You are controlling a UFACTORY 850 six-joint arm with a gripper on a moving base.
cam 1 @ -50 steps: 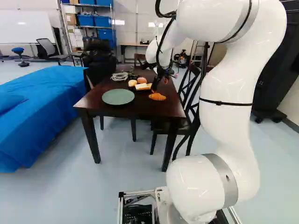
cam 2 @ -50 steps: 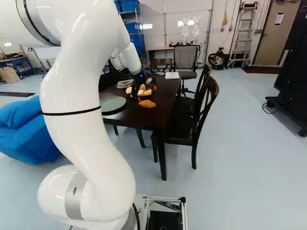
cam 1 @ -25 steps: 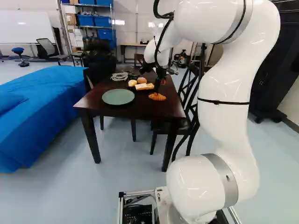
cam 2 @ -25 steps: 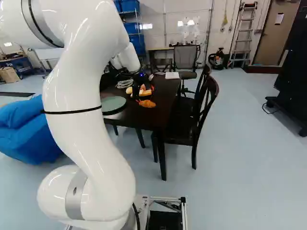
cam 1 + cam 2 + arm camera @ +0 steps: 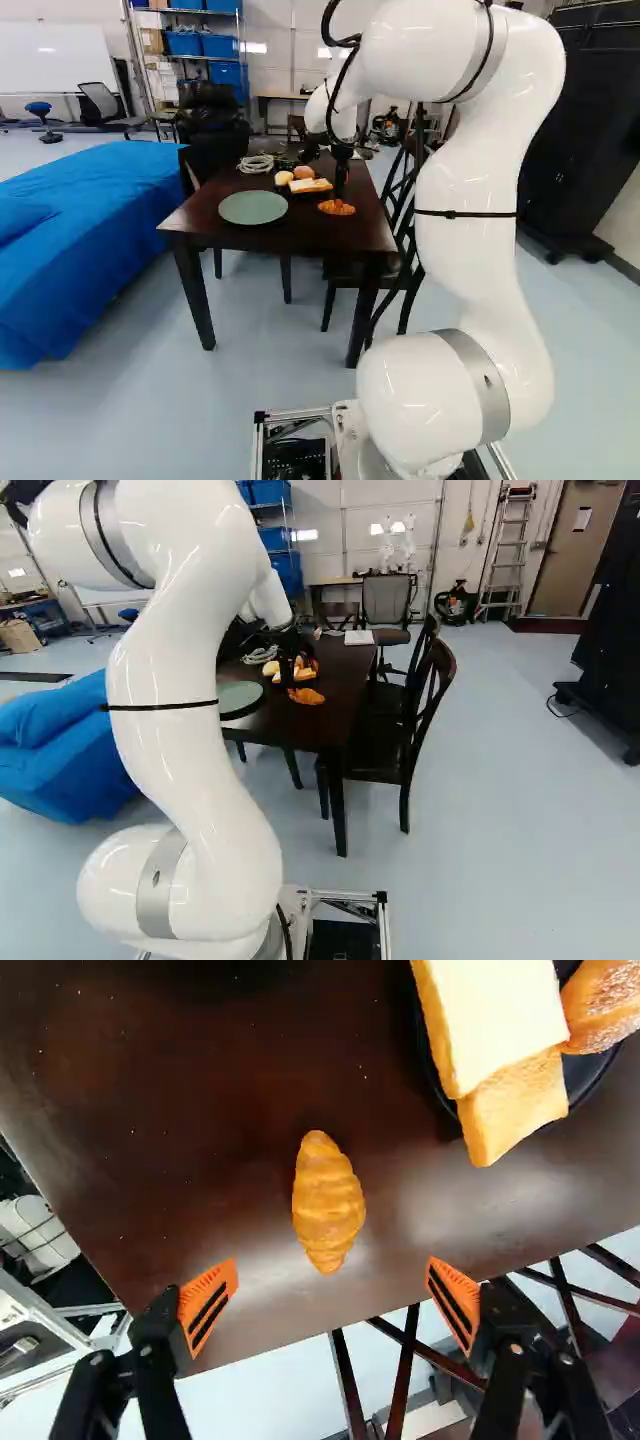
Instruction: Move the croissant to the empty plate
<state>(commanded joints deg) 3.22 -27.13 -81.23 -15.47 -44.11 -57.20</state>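
Note:
My gripper [image 5: 341,186] points down above the croissant [image 5: 336,208] in the left base view. In the wrist view the gripper [image 5: 332,1300] stands wide open, its orange-padded fingers apart with nothing between them. Just ahead of that gap the croissant [image 5: 328,1202] lies on the dark table [image 5: 150,1150], touched by neither finger. A green plate [image 5: 253,207], bare on top, sits to the croissant's left in the left base view. Bread slices [image 5: 515,1100] and a roll rest on a black plate [image 5: 596,1068] near the croissant.
Coiled cable [image 5: 256,164] lies on the table's far part. Dark chairs [image 5: 425,700] stand along the table's right side in the right base view. A blue-covered surface [image 5: 90,235] is left of the table in the left base view.
My arm has shifted left in the left base view, and the gripper has come over the croissant and turned more upright. The base, croissant and plates have stayed put.

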